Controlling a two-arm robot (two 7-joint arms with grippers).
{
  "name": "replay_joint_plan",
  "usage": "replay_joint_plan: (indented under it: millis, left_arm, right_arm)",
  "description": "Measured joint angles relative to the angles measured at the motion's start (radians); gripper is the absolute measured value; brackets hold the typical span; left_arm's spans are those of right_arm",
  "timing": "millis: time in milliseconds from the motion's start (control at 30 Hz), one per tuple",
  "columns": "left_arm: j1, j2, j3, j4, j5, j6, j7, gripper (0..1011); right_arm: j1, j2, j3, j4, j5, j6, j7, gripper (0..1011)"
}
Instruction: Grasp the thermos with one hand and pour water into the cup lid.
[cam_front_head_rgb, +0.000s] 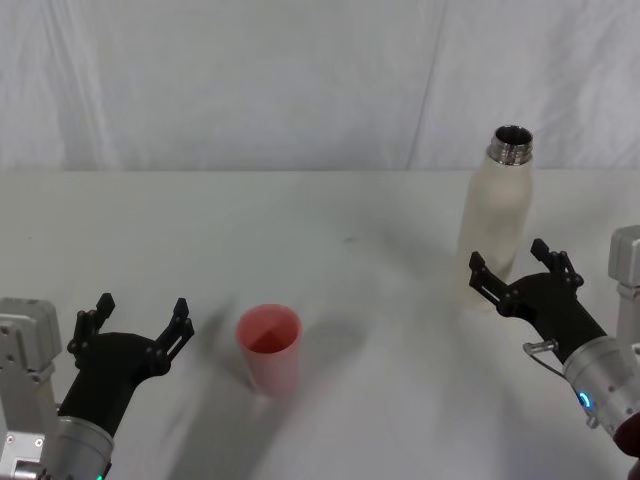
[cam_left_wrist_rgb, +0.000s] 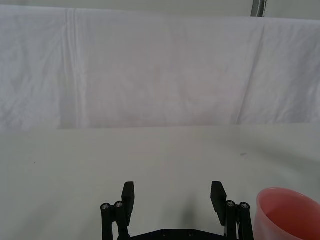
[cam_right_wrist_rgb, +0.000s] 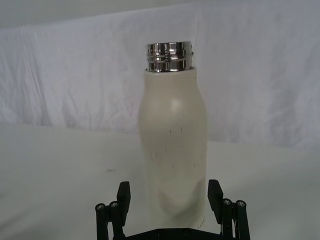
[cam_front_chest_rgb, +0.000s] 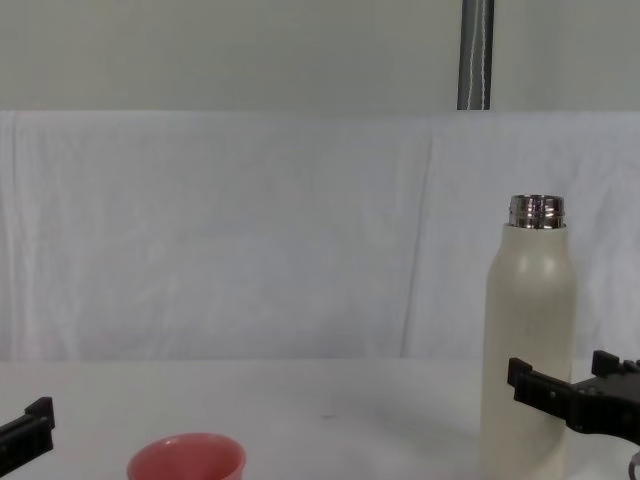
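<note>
The cream-white thermos (cam_front_head_rgb: 497, 225) stands upright at the right of the table, its steel neck uncapped. My right gripper (cam_front_head_rgb: 508, 256) is open just in front of its lower body. In the right wrist view the thermos (cam_right_wrist_rgb: 172, 150) sits between the two spread fingers (cam_right_wrist_rgb: 215, 194) of the right gripper (cam_right_wrist_rgb: 169, 192), with small gaps on both sides. The pink cup lid (cam_front_head_rgb: 269, 347) stands upright near the table's middle front. My left gripper (cam_front_head_rgb: 142, 310) is open to the left of it, holding nothing. The left wrist view shows the cup lid (cam_left_wrist_rgb: 287, 215) beside the left gripper (cam_left_wrist_rgb: 172, 192).
A white cloth (cam_front_head_rgb: 300, 230) hangs as a backdrop behind the table. In the chest view the thermos (cam_front_chest_rgb: 528, 330) rises far above the cup lid (cam_front_chest_rgb: 187, 462), and a grey pole (cam_front_chest_rgb: 476, 55) stands behind.
</note>
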Motion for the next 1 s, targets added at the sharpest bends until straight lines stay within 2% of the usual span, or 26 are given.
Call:
replay_joint_plan:
  millis: [500,1000]
  left_arm:
    - [0.0,0.0,0.0,0.0,0.0,0.0,0.0,1001]
    - [0.0,0.0,0.0,0.0,0.0,0.0,0.0,1001]
  right_arm:
    - [0.021,-0.001,-0.014,0.045,-0.002,-0.001,0.002,1001]
    - [0.071,-0.006,-0.019,0.107,-0.022,0.001,-0.004,1001]
